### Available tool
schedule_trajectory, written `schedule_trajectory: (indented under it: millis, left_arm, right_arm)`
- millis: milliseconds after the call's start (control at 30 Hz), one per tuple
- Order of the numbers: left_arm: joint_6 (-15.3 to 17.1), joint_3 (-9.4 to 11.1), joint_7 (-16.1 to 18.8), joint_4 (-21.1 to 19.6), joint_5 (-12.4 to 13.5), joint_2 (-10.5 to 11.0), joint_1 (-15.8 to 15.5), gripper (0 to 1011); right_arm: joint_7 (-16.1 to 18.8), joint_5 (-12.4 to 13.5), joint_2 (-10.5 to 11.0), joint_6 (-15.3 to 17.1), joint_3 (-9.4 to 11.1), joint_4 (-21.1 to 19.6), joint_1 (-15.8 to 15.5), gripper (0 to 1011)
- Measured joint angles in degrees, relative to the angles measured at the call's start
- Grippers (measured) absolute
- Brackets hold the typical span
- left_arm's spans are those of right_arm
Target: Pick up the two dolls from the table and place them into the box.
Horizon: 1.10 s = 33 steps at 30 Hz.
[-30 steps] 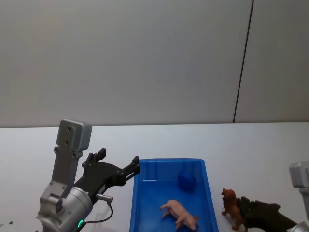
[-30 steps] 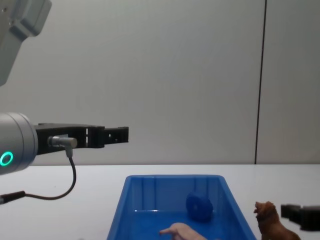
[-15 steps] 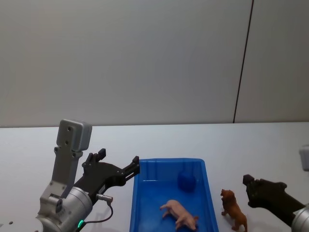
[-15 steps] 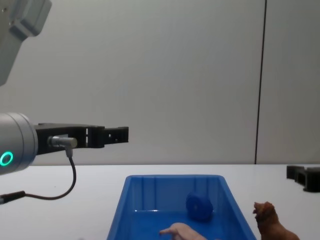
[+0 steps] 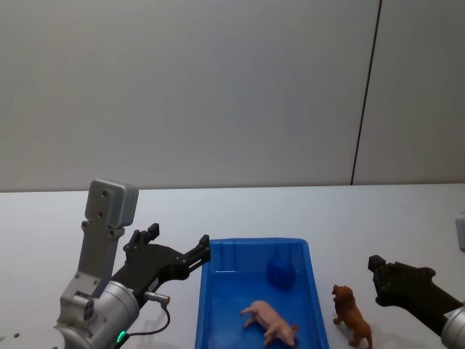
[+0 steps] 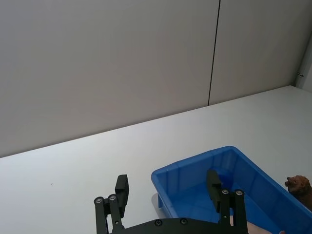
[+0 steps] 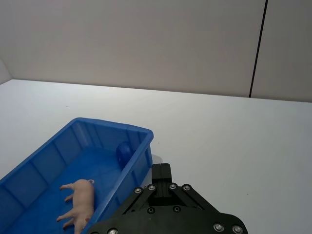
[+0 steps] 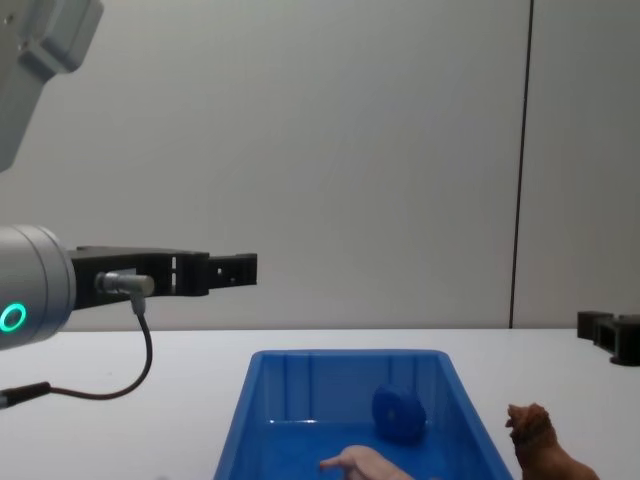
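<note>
The right gripper's (image 5: 378,273) fingers were together; it hovered just right of the brown doll (image 5: 352,315), which stood on the worktop (image 5: 378,218) beside the box (image 5: 312,276). The left gripper's (image 5: 178,251) fingers stood apart, idle at the box's left rim. The pig (image 5: 270,321) lay inside near a blue lump (image 5: 280,273). A good grasp would likely come down over the brown doll's body, fingers spread wide, clear of the box wall.
</note>
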Motion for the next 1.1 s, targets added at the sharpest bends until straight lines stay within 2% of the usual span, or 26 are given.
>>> schedule_trajectory:
  millis: [300,367,467,500,700,733,833,933,1067,1100]
  left_arm:
    - [0.0,0.0,0.0,0.0,0.0,0.0,0.0,1003]
    - [0.0,0.0,0.0,0.0,0.0,0.0,0.0,1003]
    - [0.0,0.0,0.0,0.0,0.0,0.0,0.0,1003]
    - [0.0,0.0,0.0,0.0,0.0,0.0,0.0,1003]
    - [0.0,0.0,0.0,0.0,0.0,0.0,0.0,1003]
    - [0.0,0.0,0.0,0.0,0.0,0.0,0.0,1003]
    - [0.0,0.0,0.0,0.0,0.0,0.0,0.0,1003]
    - [0.0,0.0,0.0,0.0,0.0,0.0,0.0,1003]
    - [0.0,0.0,0.0,0.0,0.0,0.0,0.0,1003]
    - [0.0,0.0,0.0,0.0,0.0,0.0,0.0,1003]
  right_arm:
    - [0.0,-0.3,0.1,0.4,-0.1,-0.5,-0.2,155]
    - [-0.1,-0.4,0.2,0.8,-0.1,-0.7,-0.3,253]
    - [-0.2,-0.6,0.3,1.5,-0.2,-1.0,-0.5,327]
    - [-0.3,-0.6,0.4,1.9,-0.2,-1.1,-0.5,387]
    - [-0.8,-0.8,0.6,3.8,-0.3,-1.6,-1.1,537]
    - [-0.9,-0.8,0.7,4.0,-0.3,-1.6,-1.1,603]
    - [-1.1,-0.9,0.8,5.0,-0.4,-1.8,-1.4,707]
    - [-1.3,-1.0,0.9,5.8,-0.4,-1.8,-1.6,762]
    - [-1.5,-1.0,1.0,7.1,-0.5,-1.9,-2.1,906]
    - [-1.5,-1.0,1.0,7.4,-0.5,-1.9,-2.1,906]
